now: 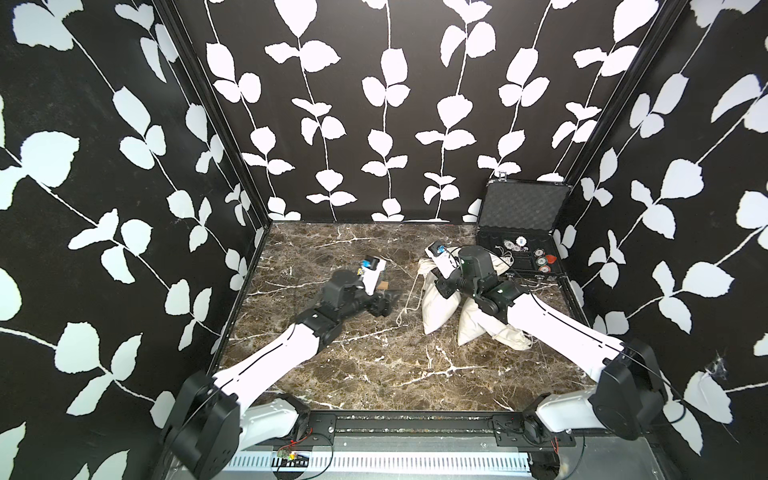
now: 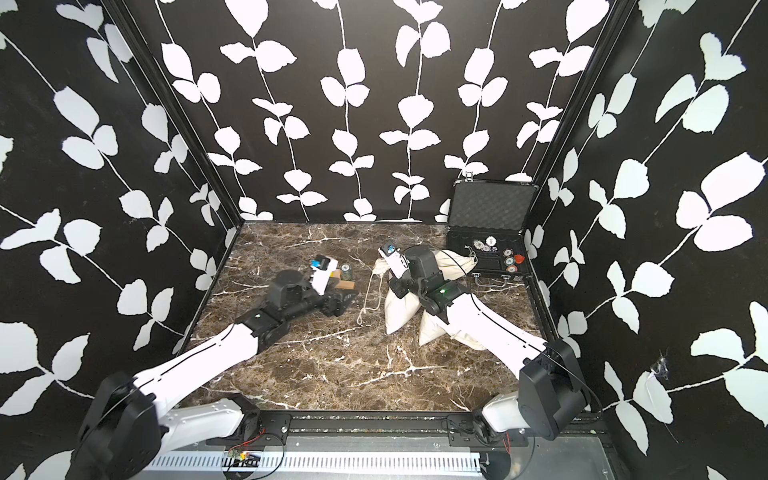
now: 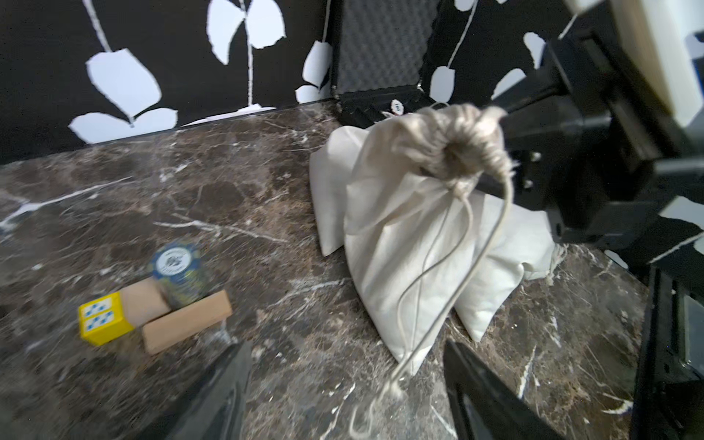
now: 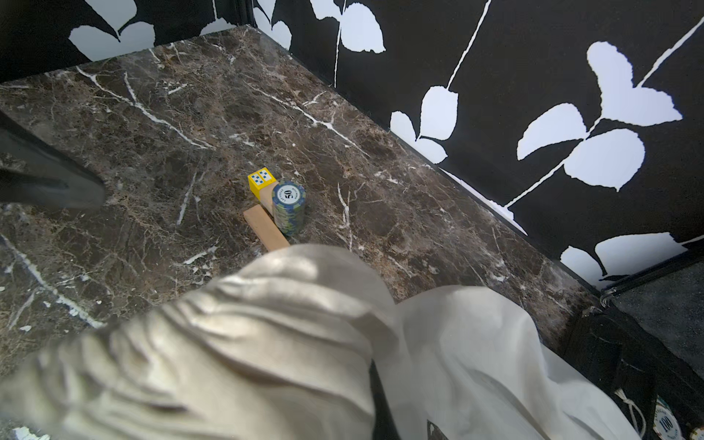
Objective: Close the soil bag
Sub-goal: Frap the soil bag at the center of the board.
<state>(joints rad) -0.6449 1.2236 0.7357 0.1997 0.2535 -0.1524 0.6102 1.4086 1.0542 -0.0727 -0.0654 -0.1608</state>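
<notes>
Shows cream soil bag (image 3: 400, 247) resting on tabletop (image 3: 190, 183), right of centre, near open black case (image 1: 521, 232); gathered neck pinched in right claw (image 3: 495, 152). Drawstring (image 3: 395, 383) trailing toward left claw (image 3: 348, 384), spread wide, holding nothing.

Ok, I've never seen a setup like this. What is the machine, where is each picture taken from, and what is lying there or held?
Two robot arms work over a marble table. Both top views look down from two overhead cameras; the remaining two come from cameras on the wrists. The right claw is shut on the gathered neck of a cloth bag; its drawstring hangs loose. The left claw is open, holding nothing. Also there: more bags, an open case, stacked chips, a yellow block, wooden blocks.
</notes>
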